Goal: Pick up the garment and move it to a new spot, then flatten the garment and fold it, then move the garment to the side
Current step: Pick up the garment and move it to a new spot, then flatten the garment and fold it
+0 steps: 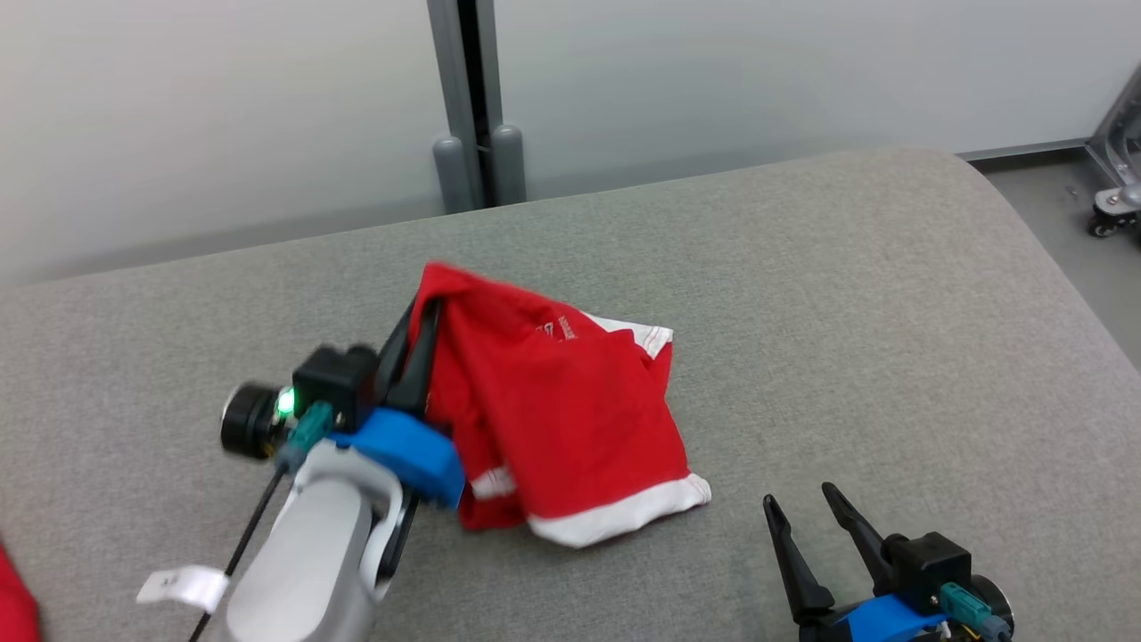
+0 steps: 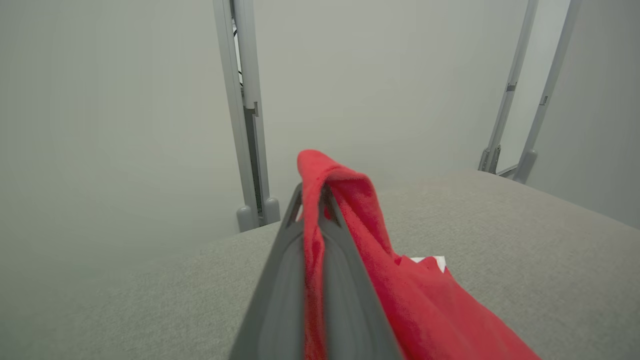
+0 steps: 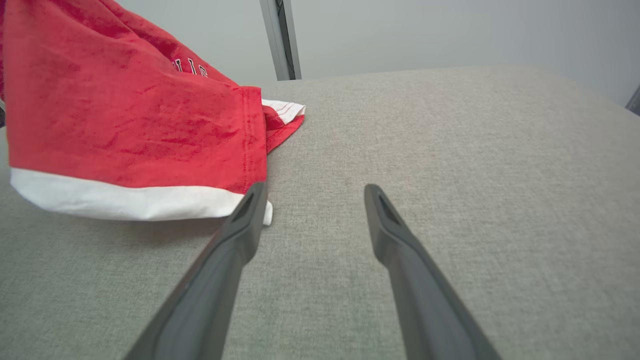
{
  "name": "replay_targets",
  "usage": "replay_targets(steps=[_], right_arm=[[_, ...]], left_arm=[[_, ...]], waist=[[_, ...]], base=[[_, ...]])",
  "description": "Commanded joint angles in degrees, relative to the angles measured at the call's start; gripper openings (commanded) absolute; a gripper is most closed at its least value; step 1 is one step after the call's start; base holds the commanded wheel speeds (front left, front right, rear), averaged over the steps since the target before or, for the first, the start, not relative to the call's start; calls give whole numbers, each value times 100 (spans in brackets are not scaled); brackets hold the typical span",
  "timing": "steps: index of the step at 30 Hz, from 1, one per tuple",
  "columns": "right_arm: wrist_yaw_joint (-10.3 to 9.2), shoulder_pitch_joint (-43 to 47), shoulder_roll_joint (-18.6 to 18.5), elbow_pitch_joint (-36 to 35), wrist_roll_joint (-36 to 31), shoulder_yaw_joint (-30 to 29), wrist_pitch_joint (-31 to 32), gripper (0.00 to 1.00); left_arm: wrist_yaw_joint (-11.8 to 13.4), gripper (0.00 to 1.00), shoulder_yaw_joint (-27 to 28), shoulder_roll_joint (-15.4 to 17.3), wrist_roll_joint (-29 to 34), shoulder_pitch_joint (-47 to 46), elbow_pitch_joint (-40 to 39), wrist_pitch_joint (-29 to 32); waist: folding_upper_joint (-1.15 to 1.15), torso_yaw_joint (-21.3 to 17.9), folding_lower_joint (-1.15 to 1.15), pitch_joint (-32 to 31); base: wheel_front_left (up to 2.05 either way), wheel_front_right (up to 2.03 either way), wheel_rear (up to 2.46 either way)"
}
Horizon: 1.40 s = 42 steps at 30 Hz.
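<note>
The garment [image 1: 553,410] is red with white hems and lies bunched on the grey cushioned surface [image 1: 847,312], one edge lifted. My left gripper [image 1: 426,308] is shut on that raised edge, and the red cloth [image 2: 345,240] drapes over its fingertips and hangs down to the right. My right gripper [image 1: 800,501] stands open low at the front right, a short way right of the garment's white hem [image 3: 125,200]. Its fingers [image 3: 240,235] hold nothing, and the left one reaches the hem's corner in the right wrist view.
A grey post [image 1: 468,98] stands against the pale wall behind the surface. A wheeled metal frame [image 1: 1119,187] sits on the floor at the far right. A scrap of red [image 1: 13,597] shows at the lower left edge. The surface's right half is bare.
</note>
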Motion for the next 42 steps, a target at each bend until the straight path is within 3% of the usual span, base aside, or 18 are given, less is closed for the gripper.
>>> replay_targets(steps=[1, 9, 14, 25, 42], right_arm=[[0, 35, -2, -18, -7, -13, -5, 100], [0, 76, -4, -17, -86, -35, -6, 100], [0, 166, -3, -56, -98, -85, -6, 100], [0, 404, -4, -7, -101, -142, -5, 100], [0, -90, -5, 299, -216, -105, -6, 100]], left_arm=[[87, 100, 82, 103, 34, 282, 160, -29], [391, 100, 625, 302, 81, 1247, 177, -34], [460, 100, 1031, 201, 200, 2028, -180, -30], [275, 100, 1482, -283, 514, 3150, -653, -30], [16, 100, 1484, -409, 885, 2945, -700, -31]], waist=[[0, 70, 0, -25], [0, 241, 0, -238], [0, 324, 0, -379], [0, 503, 0, -546], [0, 873, 0, -272]], base=[[0, 0, 0], [0, 0, 0], [0, 0, 0], [0, 0, 0], [0, 0, 0]])
